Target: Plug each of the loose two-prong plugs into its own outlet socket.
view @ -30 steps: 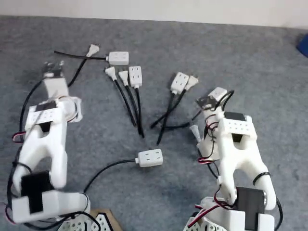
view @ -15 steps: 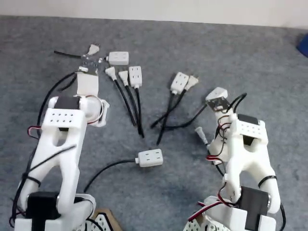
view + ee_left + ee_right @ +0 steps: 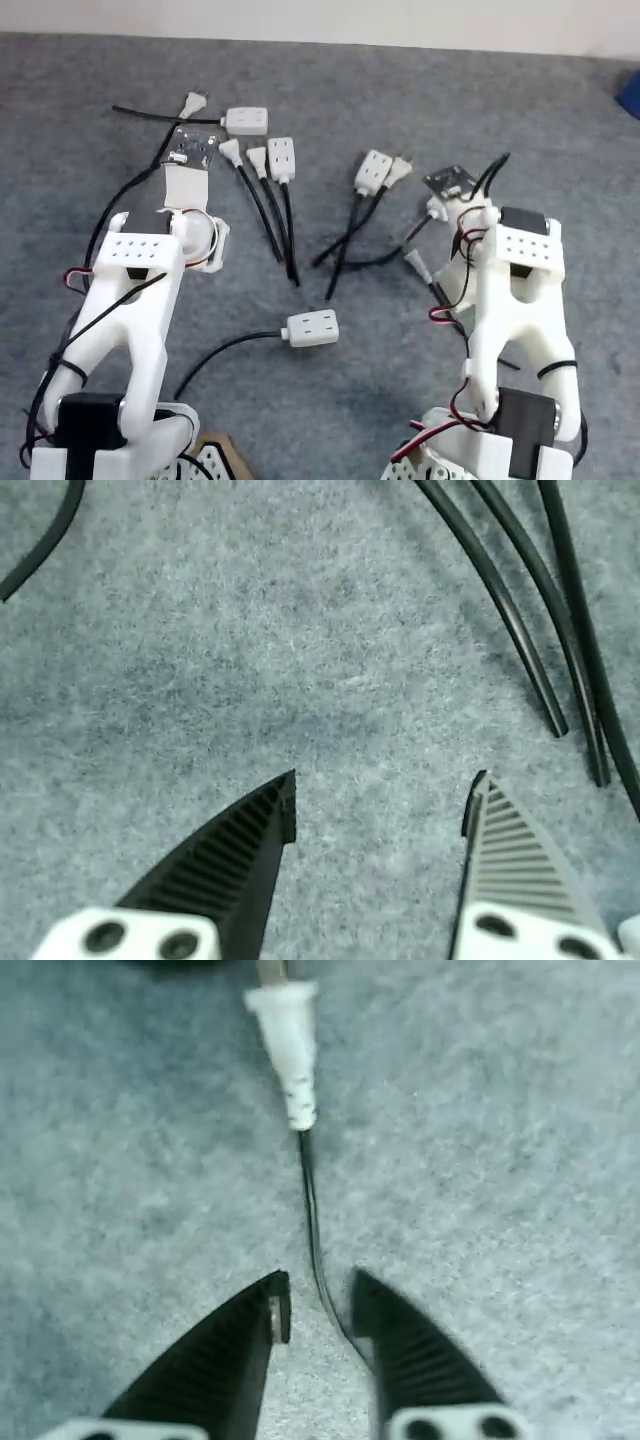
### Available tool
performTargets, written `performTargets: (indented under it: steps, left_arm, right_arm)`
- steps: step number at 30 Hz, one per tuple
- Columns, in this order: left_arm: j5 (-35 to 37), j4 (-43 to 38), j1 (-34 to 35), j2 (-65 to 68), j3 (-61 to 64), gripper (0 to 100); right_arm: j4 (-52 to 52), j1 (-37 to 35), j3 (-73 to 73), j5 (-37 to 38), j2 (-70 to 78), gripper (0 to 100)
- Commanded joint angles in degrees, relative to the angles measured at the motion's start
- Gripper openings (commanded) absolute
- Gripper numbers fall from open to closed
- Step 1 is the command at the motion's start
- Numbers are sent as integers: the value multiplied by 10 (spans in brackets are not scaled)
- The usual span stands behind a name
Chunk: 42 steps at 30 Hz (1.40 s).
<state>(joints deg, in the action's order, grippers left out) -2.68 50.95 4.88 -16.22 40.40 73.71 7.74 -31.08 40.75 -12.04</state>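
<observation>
Swung in from the table's left edge, the left gripper [image 3: 384, 780] now hangs over bare carpet beside three black cords [image 3: 520, 610], its jaws spread wide and grasping nothing. In the middle, a white outlet socket [image 3: 372, 170] and a loose plug [image 3: 399, 170] lie side by side, unjoined, with a lone socket [image 3: 312, 327] nearer the arm bases. Farther right, the right gripper [image 3: 319, 1280] has its jaws slightly parted astride a thin cord [image 3: 312, 1210], seemingly not pinching it, with a white plug [image 3: 288, 1030] lying just ahead.

Plug [image 3: 286, 1035] prongs at the view's edge
</observation>
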Motion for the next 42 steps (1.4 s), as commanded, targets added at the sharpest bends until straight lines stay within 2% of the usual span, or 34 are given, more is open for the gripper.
performTargets:
  steps: [1,4,11,14,21,27,36,42]
  left_arm:
    - [-2,-11,11,0,-3,277]
    - [-2,-11,13,0,-3,277]
    - [-2,-11,14,0,-3,277]
    - [-2,-11,14,0,-3,277]
    - [-3,-11,14,0,-3,277]
    - [-3,-11,14,0,-3,277]
    - [-4,-11,14,0,-3,277]
    - [-4,-11,14,0,-2,277]
  right_arm:
    - [11,-5,29,28,-17,255]
    - [4,-21,29,26,-16,266]
    - [-73,-167,-22,14,-15,266]
    - [-119,-189,-34,-11,-15,266]
    - [-152,-179,-33,28,-1,266]
    - [-183,-131,22,30,110,266]
    - [-211,-124,103,30,196,265]
    - [-219,-125,142,30,247,204]
